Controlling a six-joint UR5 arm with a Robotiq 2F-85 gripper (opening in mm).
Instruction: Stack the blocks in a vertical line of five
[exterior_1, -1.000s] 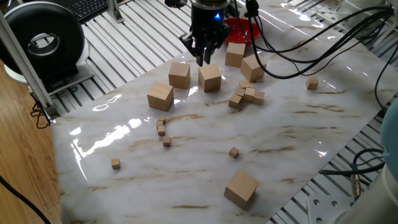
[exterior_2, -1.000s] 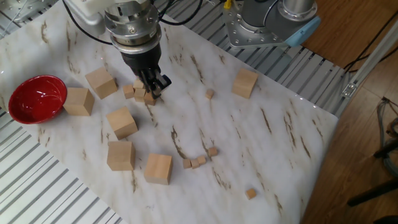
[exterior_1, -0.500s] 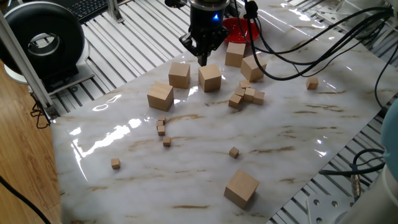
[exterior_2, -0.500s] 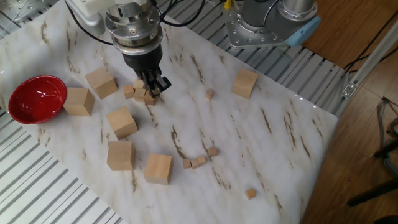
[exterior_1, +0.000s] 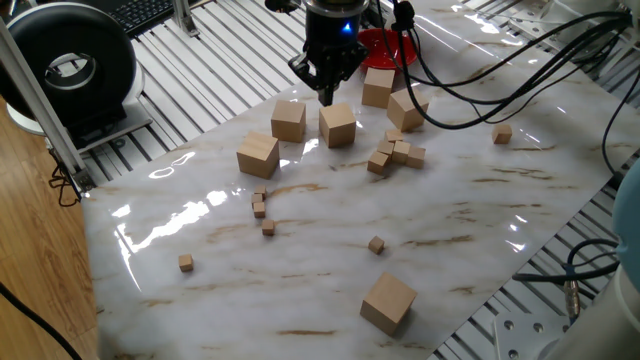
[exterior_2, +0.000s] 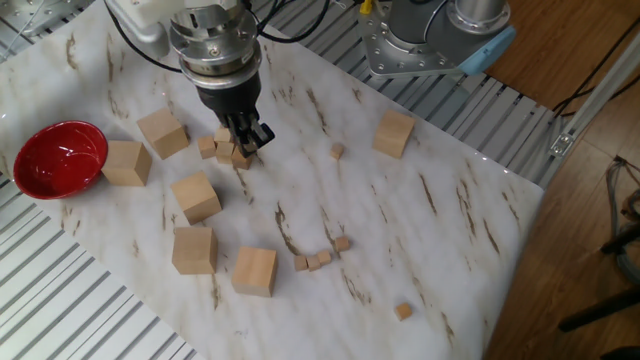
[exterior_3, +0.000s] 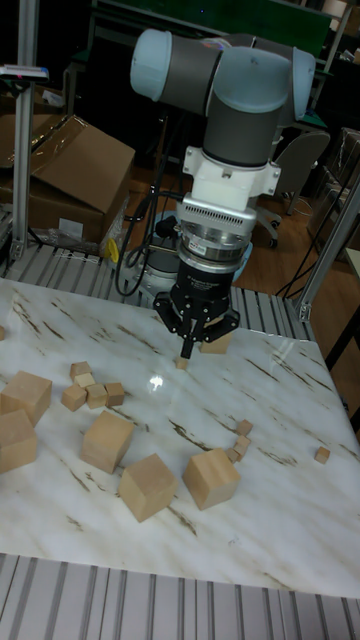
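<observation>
Fingers (exterior_3: 187, 347) pinched together on nothing, my gripper (exterior_1: 324, 92) hanging over the marble table (exterior_1: 450, 220). Blocks (exterior_1: 338, 124) all sit separate, unstacked: five near the red bowl (exterior_2: 58, 158), one (exterior_1: 388, 302) well apart.

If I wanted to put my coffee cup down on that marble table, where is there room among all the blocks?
The widest bare patch of the table lies between the three tiny cubes in a row, the lone tiny cube and the lone big block. It is crowded near the red bowl, where five big blocks and a tiny-cube cluster sit by the gripper.
</observation>
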